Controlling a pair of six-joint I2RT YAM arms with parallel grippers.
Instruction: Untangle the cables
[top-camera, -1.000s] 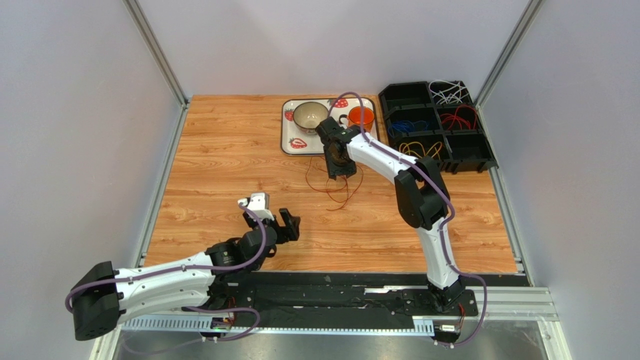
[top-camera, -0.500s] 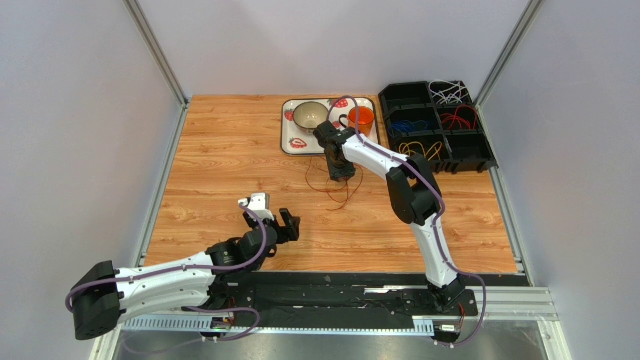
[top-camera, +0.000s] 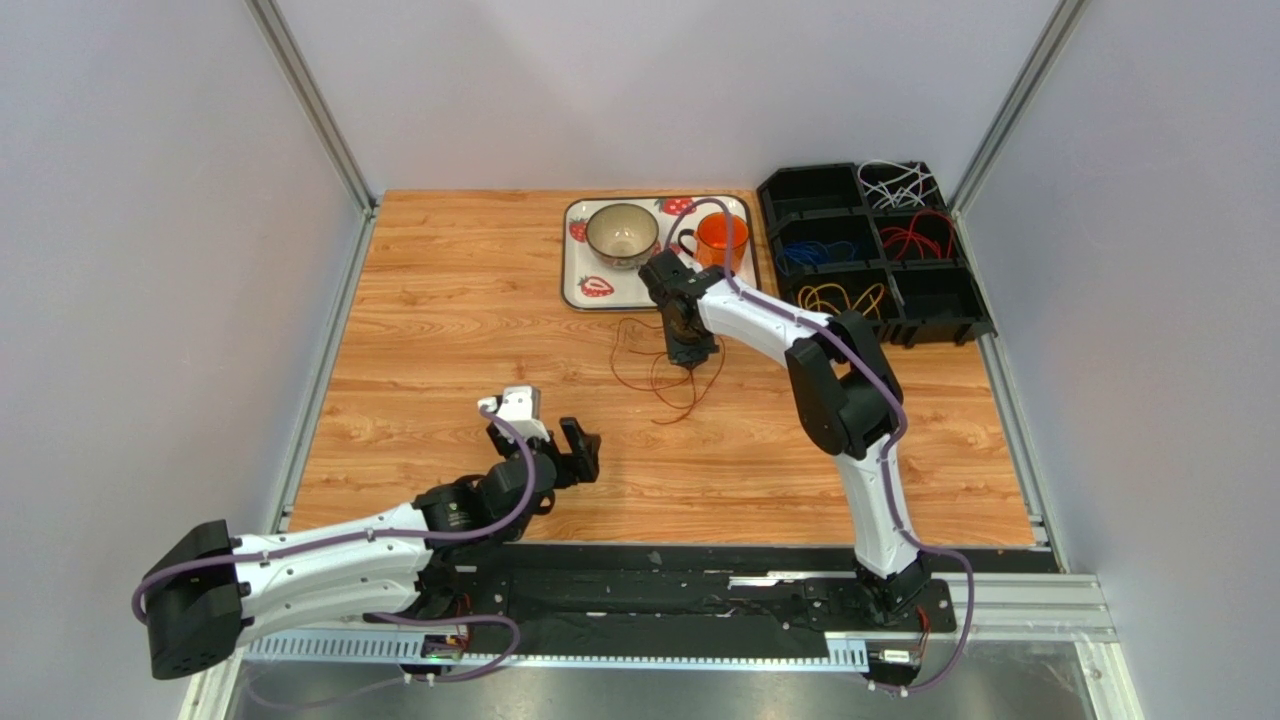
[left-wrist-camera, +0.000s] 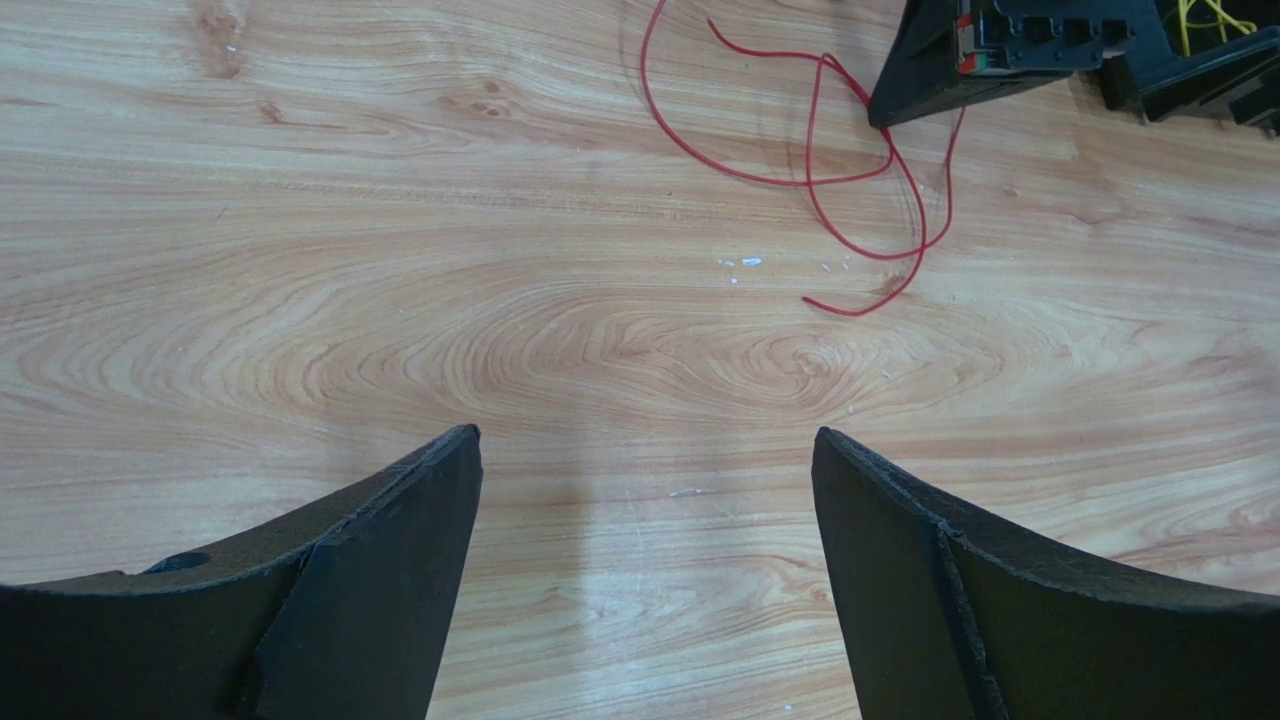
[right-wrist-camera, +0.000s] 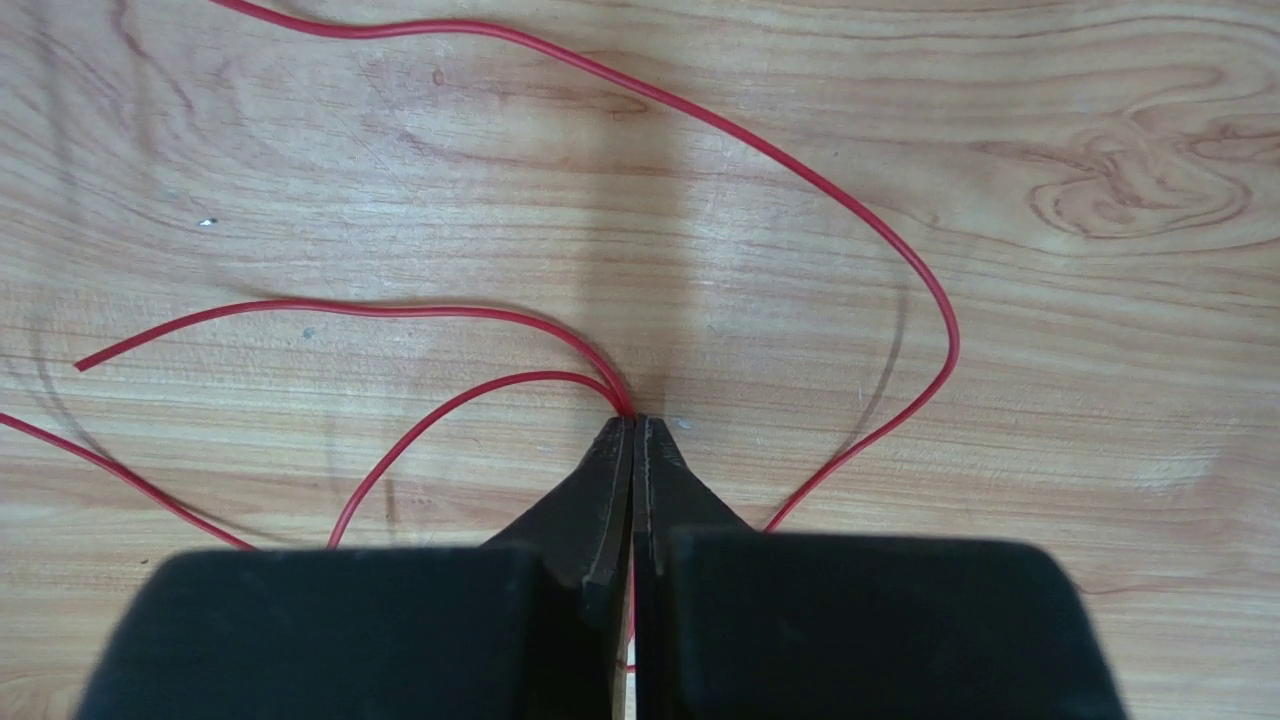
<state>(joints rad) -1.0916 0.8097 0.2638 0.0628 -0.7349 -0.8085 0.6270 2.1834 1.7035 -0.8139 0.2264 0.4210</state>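
Thin red cables (top-camera: 661, 375) lie in loose loops on the wooden table, just below the tray. They also show in the left wrist view (left-wrist-camera: 842, 195) and the right wrist view (right-wrist-camera: 451, 323). My right gripper (top-camera: 688, 353) (right-wrist-camera: 634, 428) is shut on the red cables, with strands running out from between its tips. My left gripper (top-camera: 564, 450) (left-wrist-camera: 646, 450) is open and empty, low over bare wood, well short of the cables.
A strawberry-print tray (top-camera: 579, 278) with a bowl (top-camera: 621, 230) and an orange cup (top-camera: 721, 236) stands at the back. A black compartment bin (top-camera: 935, 308) at the back right holds white, blue, red and yellow cables.
My right gripper has come down to the red cables. The left arm has not moved.
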